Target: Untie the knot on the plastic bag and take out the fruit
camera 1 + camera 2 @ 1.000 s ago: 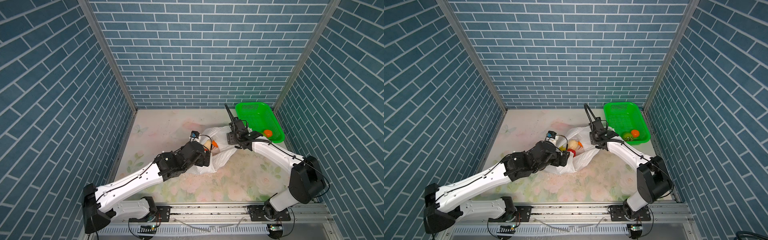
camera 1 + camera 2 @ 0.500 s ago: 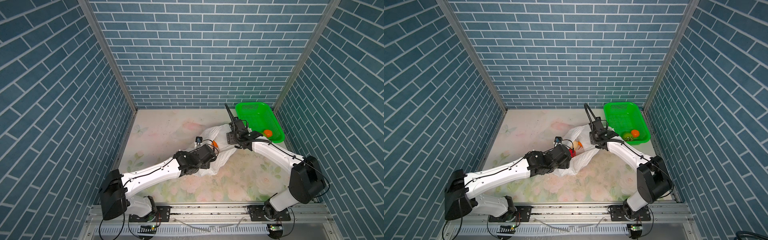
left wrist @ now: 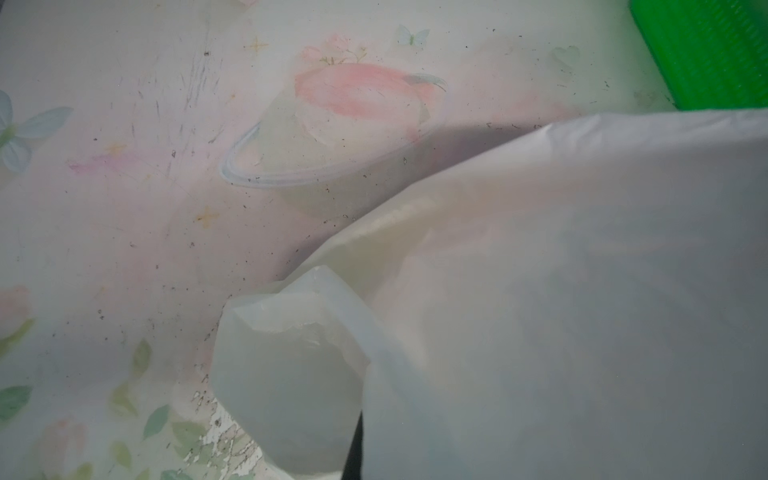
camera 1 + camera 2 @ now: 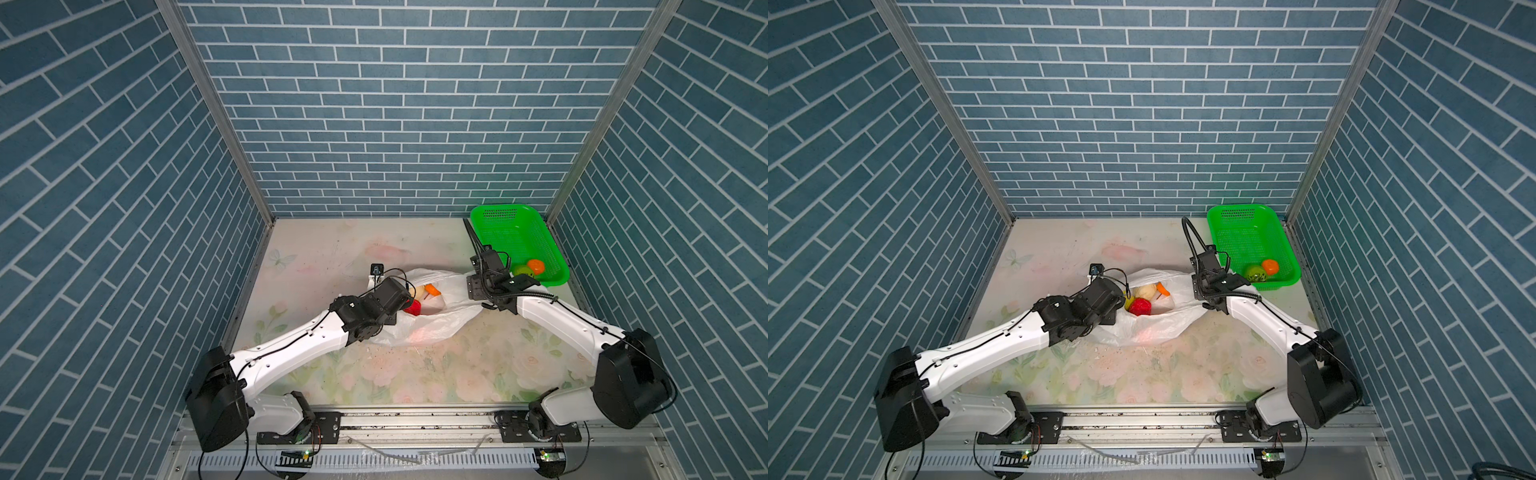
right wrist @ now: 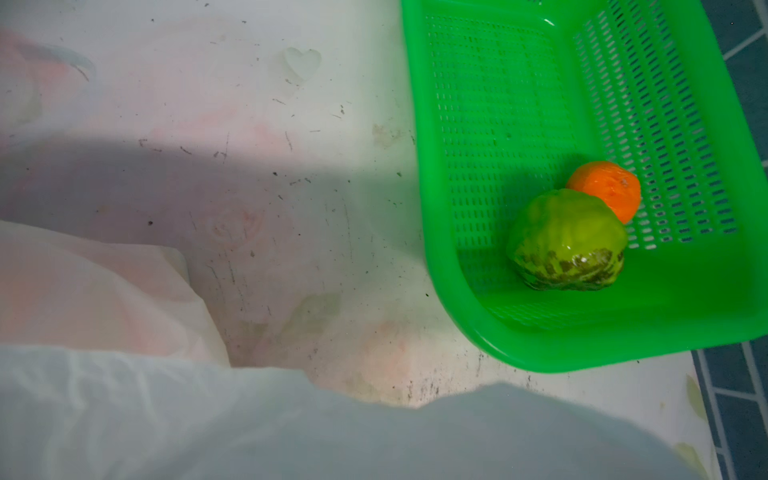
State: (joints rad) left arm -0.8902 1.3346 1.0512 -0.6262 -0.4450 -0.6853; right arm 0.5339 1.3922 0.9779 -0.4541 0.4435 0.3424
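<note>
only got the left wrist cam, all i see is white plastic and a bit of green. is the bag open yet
observer: yes, in both top views the plastic bag lies with its mouth spread wide open.
operator: any fruit in there
observer: a red strawberry and a pale cream fruit sit right in the opening.
operator: whats that green thing holding
observer: the green basket holds a speckled yellow-green ball and a flattish orange piece, close together at its near end.
</note>
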